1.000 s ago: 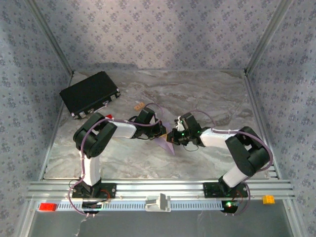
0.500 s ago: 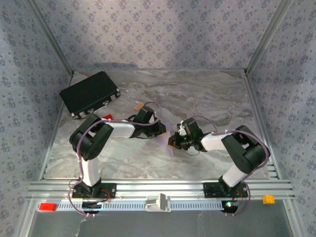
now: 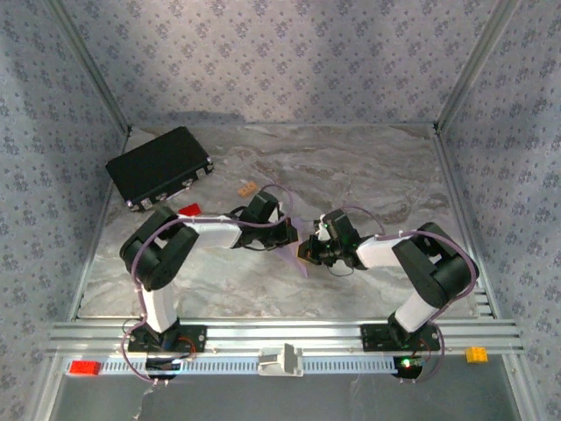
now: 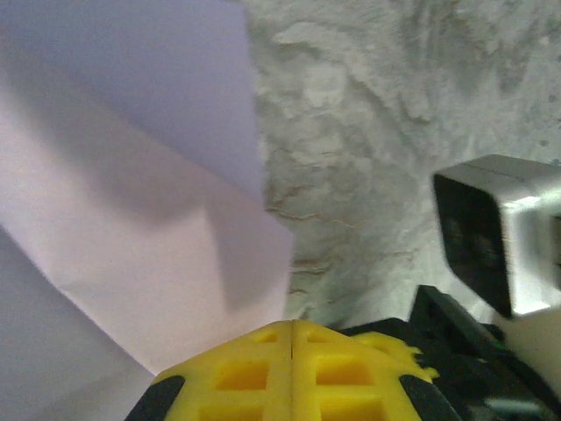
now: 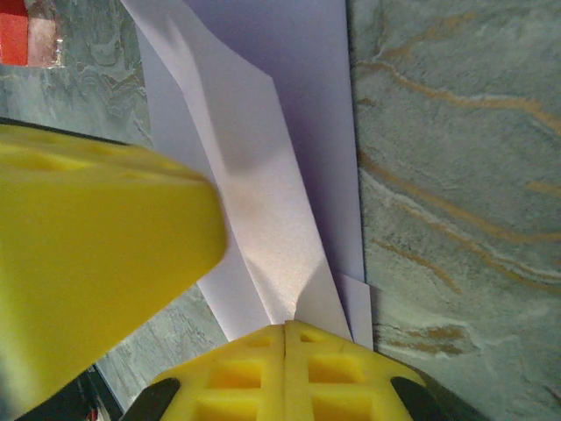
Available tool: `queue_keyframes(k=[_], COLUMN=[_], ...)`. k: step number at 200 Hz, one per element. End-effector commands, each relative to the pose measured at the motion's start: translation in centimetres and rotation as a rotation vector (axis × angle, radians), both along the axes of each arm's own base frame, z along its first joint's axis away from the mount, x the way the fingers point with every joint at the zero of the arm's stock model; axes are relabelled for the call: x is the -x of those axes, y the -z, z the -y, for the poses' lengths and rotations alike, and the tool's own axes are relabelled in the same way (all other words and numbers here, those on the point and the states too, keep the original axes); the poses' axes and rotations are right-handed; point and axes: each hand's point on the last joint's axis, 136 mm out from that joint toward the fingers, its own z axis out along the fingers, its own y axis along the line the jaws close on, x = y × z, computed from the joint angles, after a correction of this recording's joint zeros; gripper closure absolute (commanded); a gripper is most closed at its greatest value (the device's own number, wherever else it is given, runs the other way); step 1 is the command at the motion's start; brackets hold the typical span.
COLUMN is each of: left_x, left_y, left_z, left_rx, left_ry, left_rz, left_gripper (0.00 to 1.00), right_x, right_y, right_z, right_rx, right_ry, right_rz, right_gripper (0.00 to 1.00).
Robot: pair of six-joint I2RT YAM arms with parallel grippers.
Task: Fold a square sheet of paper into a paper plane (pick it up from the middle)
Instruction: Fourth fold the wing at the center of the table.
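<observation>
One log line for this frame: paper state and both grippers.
lilac paper: creased, layered, on table | left gripper: shut, tips at paper edge | right gripper: shut, tips at paper edge

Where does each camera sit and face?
Top external: above and behind the bases, looking down at the table; both arms, left gripper and right gripper at the lilac paper.
Left wrist: on the left arm, facing the paper past its own shut gripper.
Right wrist: on the right arm, likewise; left gripper alongside.
Shared: the paper.

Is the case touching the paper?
No, the case lies at far left, well apart from the paper.
</observation>
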Motion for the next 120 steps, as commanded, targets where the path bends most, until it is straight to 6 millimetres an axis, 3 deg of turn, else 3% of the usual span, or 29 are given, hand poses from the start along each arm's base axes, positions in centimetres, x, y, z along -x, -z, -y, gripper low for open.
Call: queue_keyframes(k=[1, 76, 120], left_x=[0.6, -1.5, -2.8], left_y=[2.0, 3.9, 3.5], left_z=[-0.5, -3.6, -3.8], left_rx=[-0.039, -0.137, -0.128], left_ry=[-0.006, -0.129, -0.140], left_rz=[-0.054, -0.041, -0.031], left_gripper=[0.97, 0.98, 0.98], right_x=[2.9, 4.6, 5.2], right_y=[4.2, 5.4, 5.4], right_z=[2.3, 3.6, 3.8], right_rx=[0.132, 0.199, 0.205], right_ry=[0.022, 0.001, -0.012], right_rz=[-0.140, -0.168, -0.165], right_gripper=[1.00, 1.00, 1.00])
